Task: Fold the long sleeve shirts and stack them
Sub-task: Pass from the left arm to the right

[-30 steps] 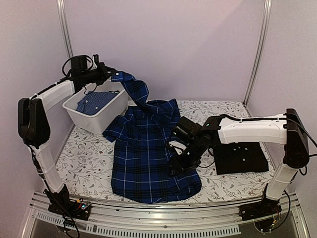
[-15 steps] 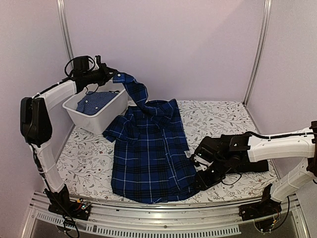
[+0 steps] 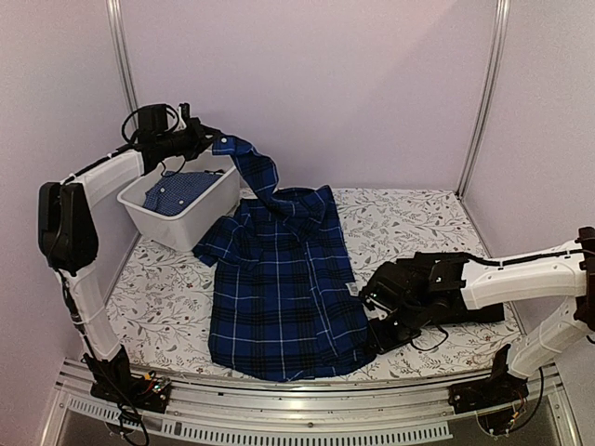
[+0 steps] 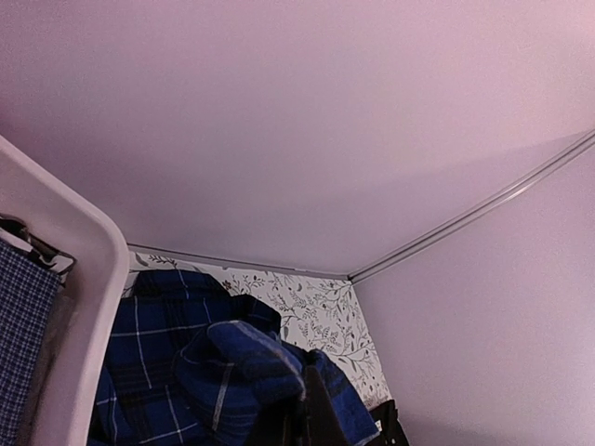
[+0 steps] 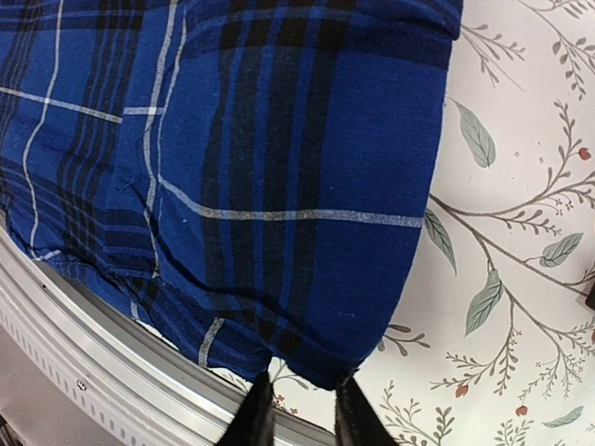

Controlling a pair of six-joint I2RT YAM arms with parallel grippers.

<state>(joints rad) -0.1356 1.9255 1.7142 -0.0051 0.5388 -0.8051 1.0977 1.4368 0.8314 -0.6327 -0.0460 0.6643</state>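
Right gripper [image 5: 299, 418] straddles a hem corner of the limp plaid shirt [image 3: 279, 288], grip unclear; left gripper [image 3: 212, 141] pinches its raised sleeve. Soft cloth should handle best by corners.

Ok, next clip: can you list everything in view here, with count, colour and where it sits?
plaid shirt: one, navy and blue with thin white lines, spread on the table's middle, one sleeve lifted toward the back left
black shirt: one, black, flat on the table's right side, partly hidden by the right arm
bin: one, white, back left of the table
checked garment: one, blue fine check, inside the bin
table: one, white cover with a leaf print
rail: one, silver, along the near edge
left gripper: one, black, above the bin, shut on the plaid shirt's raised sleeve
right gripper: one, black, fingers either side of the plaid shirt's near right hem corner; grip unclear
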